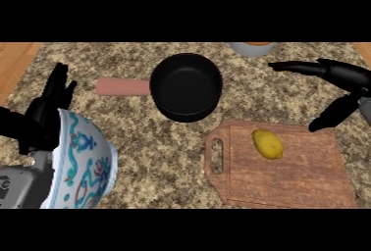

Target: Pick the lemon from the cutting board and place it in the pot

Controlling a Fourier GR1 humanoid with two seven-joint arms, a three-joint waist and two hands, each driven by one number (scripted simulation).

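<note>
Task not yet begun: lemon (267, 143) lies on the cutting board (290, 181) at near right, right hand (340, 78) spread wide above it holding nothing, black pot (186, 87) empty further back.

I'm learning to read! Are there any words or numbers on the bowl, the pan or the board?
None: no words, numbers or signs show anywhere.
The bowl carries only blue and red patterns, no letters.
The pot, lemon and cutting board are plain.
</note>
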